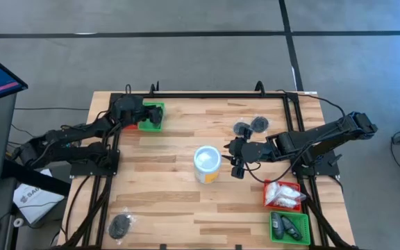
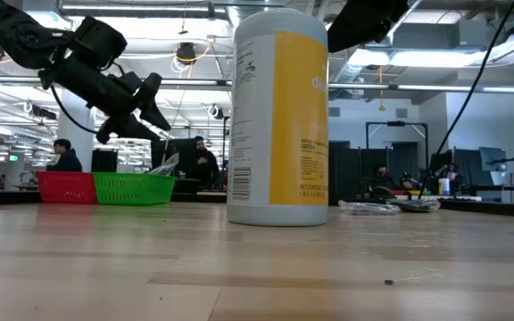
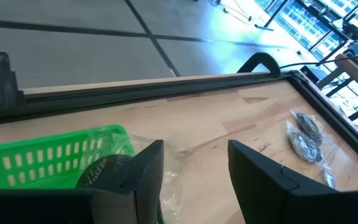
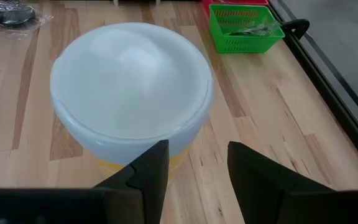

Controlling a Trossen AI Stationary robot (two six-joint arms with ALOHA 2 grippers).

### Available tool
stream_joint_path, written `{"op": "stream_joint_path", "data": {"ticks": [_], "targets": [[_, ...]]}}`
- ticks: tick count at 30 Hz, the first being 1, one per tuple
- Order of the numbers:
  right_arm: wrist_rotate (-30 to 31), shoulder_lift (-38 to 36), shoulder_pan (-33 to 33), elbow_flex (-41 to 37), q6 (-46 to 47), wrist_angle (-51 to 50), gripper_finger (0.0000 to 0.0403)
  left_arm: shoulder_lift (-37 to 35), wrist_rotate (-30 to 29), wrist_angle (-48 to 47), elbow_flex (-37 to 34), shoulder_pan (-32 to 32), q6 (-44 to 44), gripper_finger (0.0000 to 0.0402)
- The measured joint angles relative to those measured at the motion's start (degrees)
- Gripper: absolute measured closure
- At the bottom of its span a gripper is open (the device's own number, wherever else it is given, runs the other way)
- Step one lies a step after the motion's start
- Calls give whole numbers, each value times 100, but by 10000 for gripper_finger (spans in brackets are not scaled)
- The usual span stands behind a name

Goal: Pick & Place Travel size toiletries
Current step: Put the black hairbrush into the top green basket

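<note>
White tub (image 4: 132, 93) fills the right wrist view, just ahead of the right gripper (image 4: 194, 171), jaws parted, nothing held. Left gripper (image 3: 191, 168) is held over the green tray (image 3: 55, 155) at the far left corner, jaws apart and empty; a bagged dark round piece (image 3: 98, 171) is seen in that tray. More bagged dark pieces (image 1: 250, 126) lie just beyond the right gripper, another (image 1: 121, 224) at the near left edge.
</note>
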Motion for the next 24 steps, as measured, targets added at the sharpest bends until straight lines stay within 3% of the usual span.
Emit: {"op": "stream_joint_path", "data": {"ticks": [4, 9, 11, 17, 24], "targets": [[-1, 0, 0, 0, 0, -20, 249, 0, 419, 5, -1, 0, 4, 234], [-1, 0, 0, 0, 0, -90, 249, 0, 2085, -14, 0, -107, 28, 234], [-1, 0, 0, 0, 0, -92, 249, 0, 2484, -156, 0, -328, 20, 234], [-1, 0, 0, 1, 0, -90, 249, 0, 2541, -731, 0, -1460, -50, 234], [-4, 0, 0, 0, 57, -87, 249, 0, 2126, -1019, 0, -2811, -607, 234]]}}
